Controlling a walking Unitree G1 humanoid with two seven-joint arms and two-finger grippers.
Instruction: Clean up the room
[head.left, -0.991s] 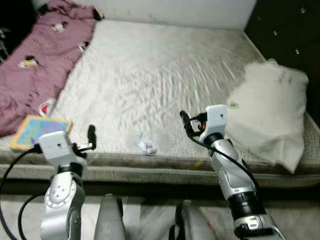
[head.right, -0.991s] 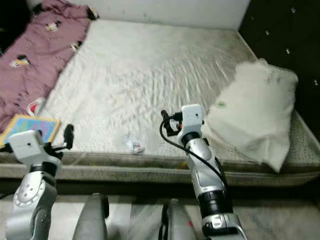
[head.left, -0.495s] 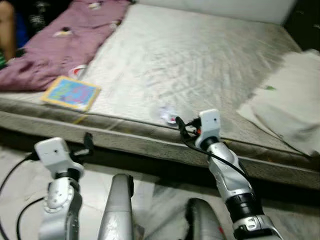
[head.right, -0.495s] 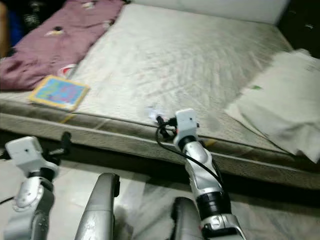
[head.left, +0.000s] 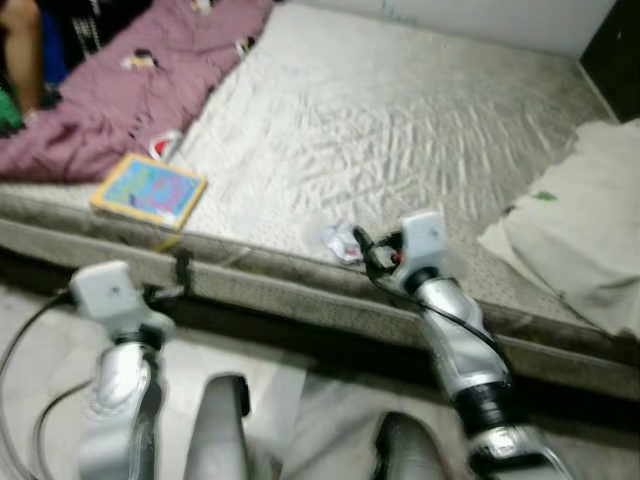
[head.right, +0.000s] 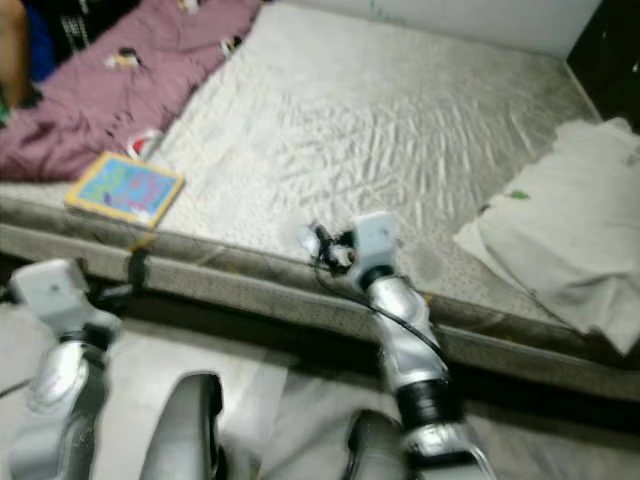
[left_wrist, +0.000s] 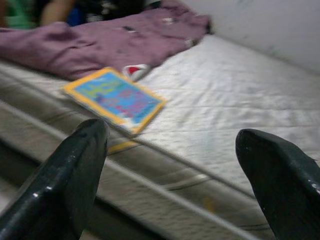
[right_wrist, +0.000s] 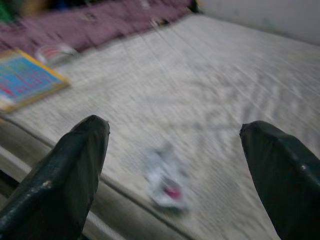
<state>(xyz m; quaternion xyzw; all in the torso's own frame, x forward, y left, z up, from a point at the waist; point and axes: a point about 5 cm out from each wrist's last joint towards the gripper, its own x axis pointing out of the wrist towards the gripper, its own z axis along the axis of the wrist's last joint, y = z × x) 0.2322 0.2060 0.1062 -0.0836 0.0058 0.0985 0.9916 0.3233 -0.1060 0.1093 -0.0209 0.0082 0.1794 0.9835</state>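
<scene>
The crumpled wrapper (right_wrist: 166, 184) on the mattress (head.left: 400, 120) is being approached by the right gripper (head.left: 362, 243), fingers spread wide. A lowering and closing is being called for next, it seems. The left gripper (head.left: 182, 270), also spread, is being held idle.

Bedroom in home. Shown by large bare mattress (head.left: 400, 120) with wrinkled pale cover, laid low near tiled floor (head.left: 40, 330). Purple printed blanket (head.left: 130, 90) bunched at far left corner, white pillow (head.left: 590, 240) at right edge. Colourful book (head.left: 148, 190) and crumpled wrapper (head.left: 340, 241) left on mattress. White wall (head.left: 480, 15) seen behind.
</scene>
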